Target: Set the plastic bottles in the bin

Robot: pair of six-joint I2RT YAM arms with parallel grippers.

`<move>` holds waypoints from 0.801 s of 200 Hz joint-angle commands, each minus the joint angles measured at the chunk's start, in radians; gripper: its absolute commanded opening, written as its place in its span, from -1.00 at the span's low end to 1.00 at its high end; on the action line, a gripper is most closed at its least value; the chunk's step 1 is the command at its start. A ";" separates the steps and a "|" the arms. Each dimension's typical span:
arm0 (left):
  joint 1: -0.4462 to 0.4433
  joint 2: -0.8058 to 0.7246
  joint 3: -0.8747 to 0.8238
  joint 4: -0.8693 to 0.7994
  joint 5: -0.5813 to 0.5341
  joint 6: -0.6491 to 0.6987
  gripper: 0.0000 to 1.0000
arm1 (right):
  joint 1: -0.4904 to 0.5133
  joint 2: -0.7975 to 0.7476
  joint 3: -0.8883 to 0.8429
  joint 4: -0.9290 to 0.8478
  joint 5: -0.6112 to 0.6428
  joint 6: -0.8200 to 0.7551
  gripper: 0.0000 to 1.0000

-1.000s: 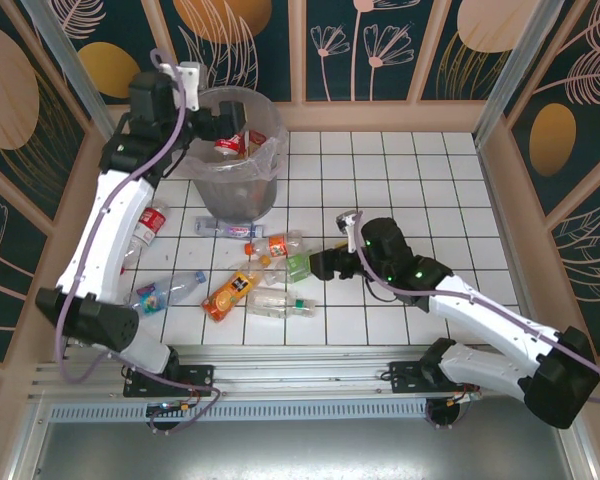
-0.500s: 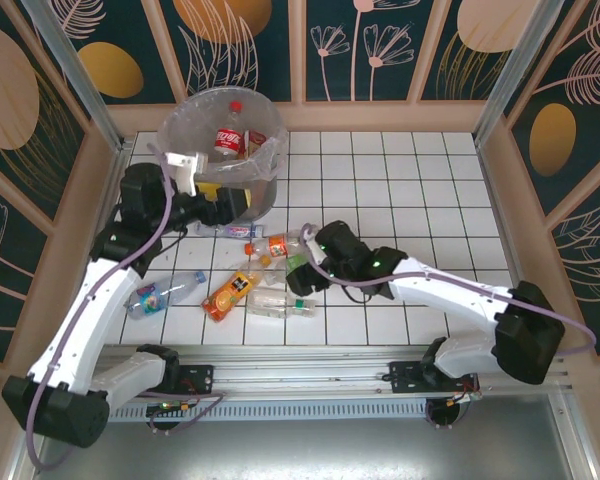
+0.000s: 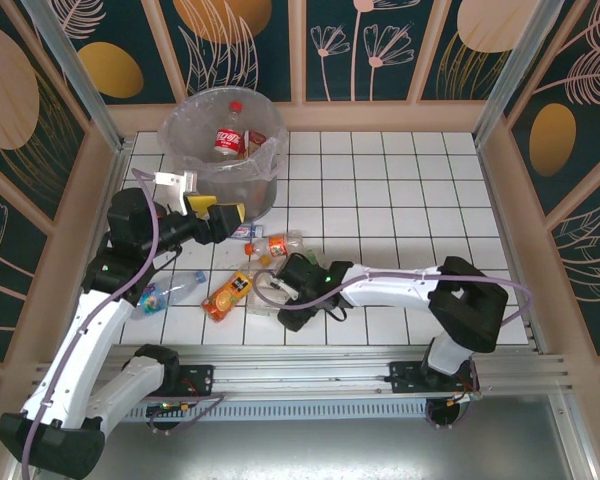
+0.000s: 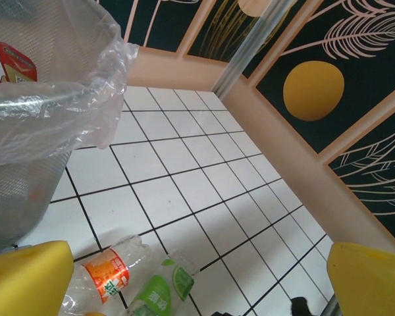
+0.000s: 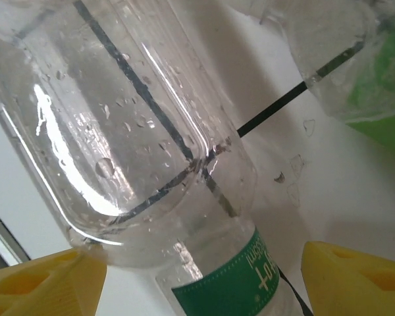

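Right wrist view sets the right pincer (image 5: 197, 283) low over a clear bottle (image 5: 151, 131) lying on the white tiles, its yellow pads (image 5: 39, 286) parted to either side of the bottle's body; the jaws stand fairly wide and nothing is clamped yet, though the left pad may be brushing the plastic, which is hard to judge this close. The step in hand looks like the grasp; it would go best with the jaws centred near the green band, where the wall is likely stiffer, and closed gently, since a thin round body could buckle or squirt out sideways. The lift should clear the green-labelled bottle (image 5: 375, 85) lying just beyond the right pad. The bin (image 4: 26, 164) stands well ahead and to the left of this pincer, with a red-labelled bottle (image 3: 230, 135) already inside. The left pincer (image 4: 197, 276) hangs wide and empty just beside the bin's wall. The clear bottle itself is transparent and beaded with droplets; dark grout lines show through it, and its green band carries white lettering.
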 commanded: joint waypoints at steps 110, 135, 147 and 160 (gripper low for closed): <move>-0.002 0.011 -0.037 0.069 0.009 -0.031 0.97 | 0.114 0.112 0.086 -0.146 0.092 -0.094 0.25; -0.003 0.014 -0.047 0.084 0.014 -0.040 0.97 | 0.116 0.110 0.083 -0.146 0.094 -0.081 0.12; -0.003 0.014 -0.050 0.091 0.022 -0.047 0.97 | 0.116 0.107 0.078 -0.142 0.097 -0.070 0.07; -0.003 0.013 -0.053 0.097 0.028 -0.053 0.97 | 0.116 0.098 0.072 -0.139 0.100 -0.054 0.00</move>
